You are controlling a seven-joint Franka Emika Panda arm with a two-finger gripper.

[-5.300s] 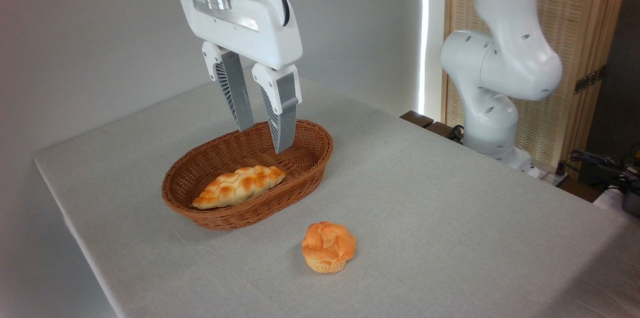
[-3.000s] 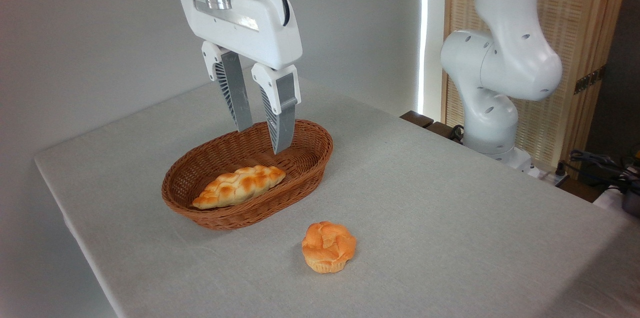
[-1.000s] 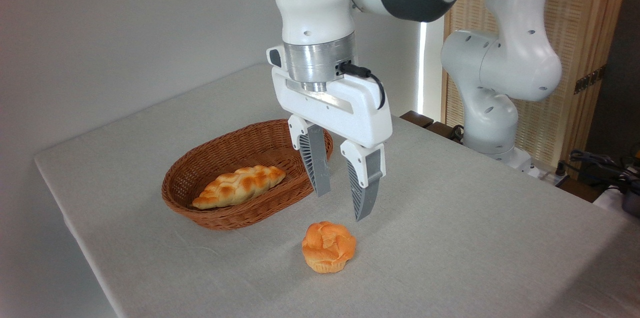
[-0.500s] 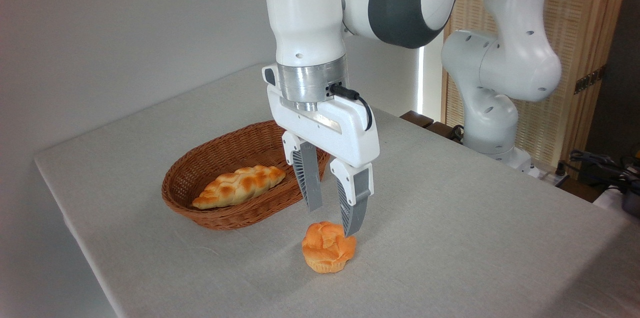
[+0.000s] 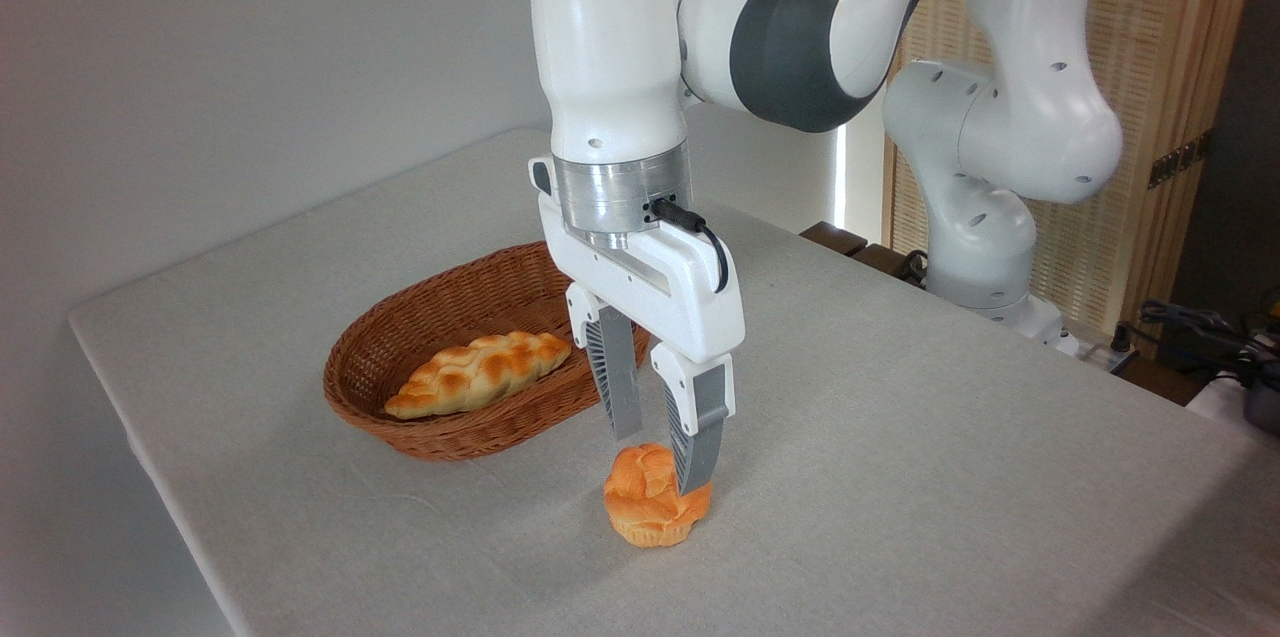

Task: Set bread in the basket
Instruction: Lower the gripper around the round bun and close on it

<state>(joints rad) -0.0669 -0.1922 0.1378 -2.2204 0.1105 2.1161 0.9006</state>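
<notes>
Bread (image 5: 650,509) sits on the desk (image 5: 900,477), lower centre of frame, just right of and below the basket (image 5: 420,417). Gripper (image 5: 660,462) directly above it, spread, fingers straddling the domed top, not clamped yet. Basket lies up-left.

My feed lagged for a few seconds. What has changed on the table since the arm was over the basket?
The hand swung from above the basket toward the camera and came down over the bread, fingers open on either side of its top, not yet closed. The bread, basket and braided loaf have not moved.
</notes>
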